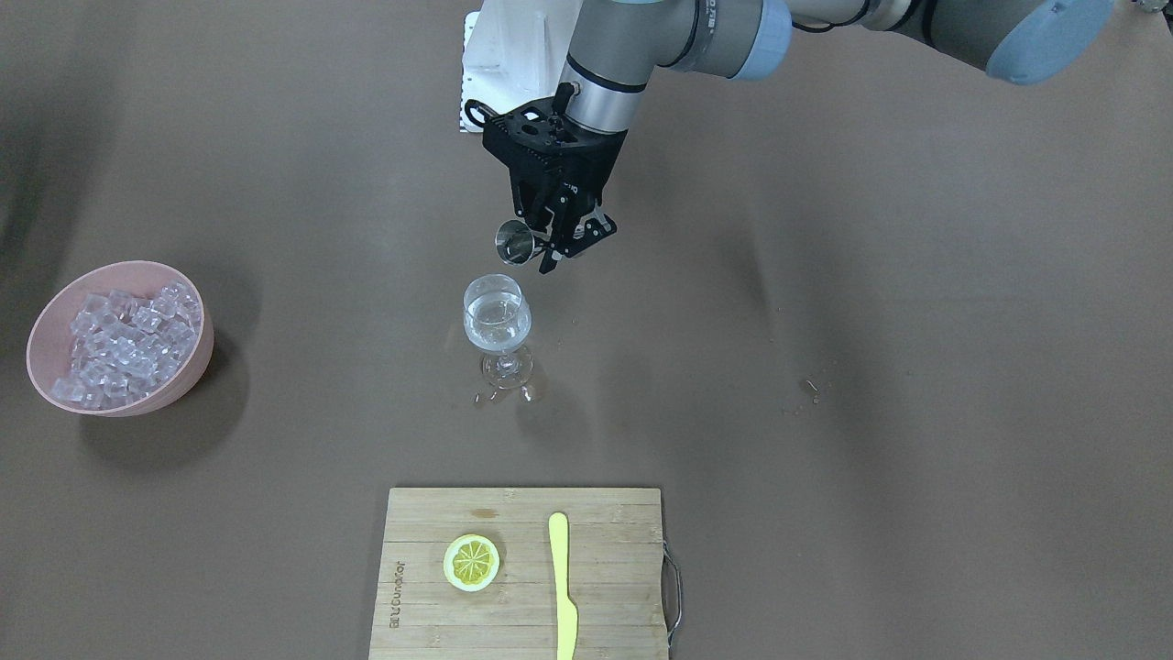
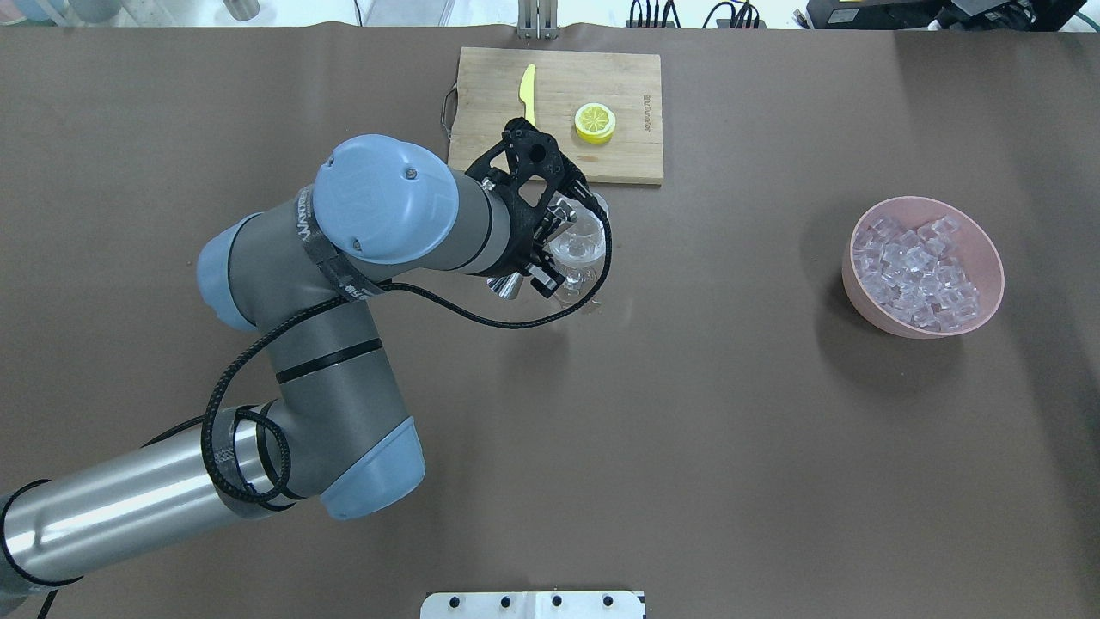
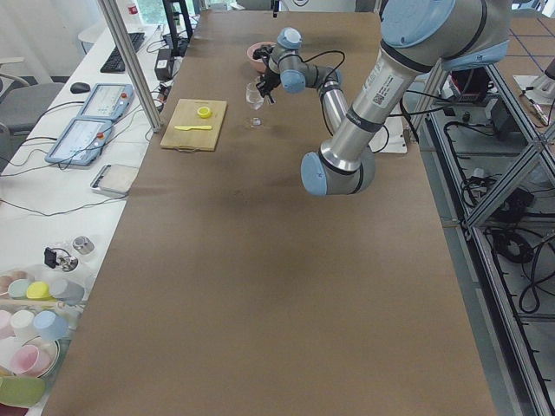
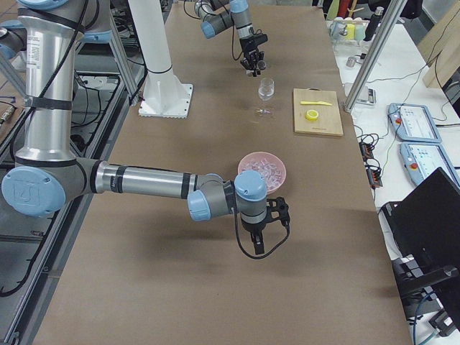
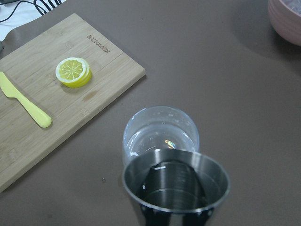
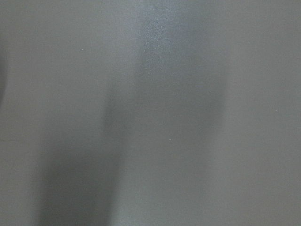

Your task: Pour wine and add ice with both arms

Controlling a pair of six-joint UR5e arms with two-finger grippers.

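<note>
Left gripper [image 1: 553,246]: jaws closed on a small steel cup [image 1: 515,243], which is tipped on its side with its mouth just above the rim of the wine glass [image 1: 498,316]. Wine [image 1: 496,330] sits in the glass's bowl (clear, about half full). Ice [image 1: 128,341] is heaped in the pink bowl [image 1: 200,359], well apart. Right gripper [image 4: 259,243] hangs near that bowl; cannot tell how far it is open.

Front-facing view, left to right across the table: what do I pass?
pink bowl of ice → wine glass → yellow knife. The lemon slice and the steel jigger overlap the glass's span, so they are left out.
</note>
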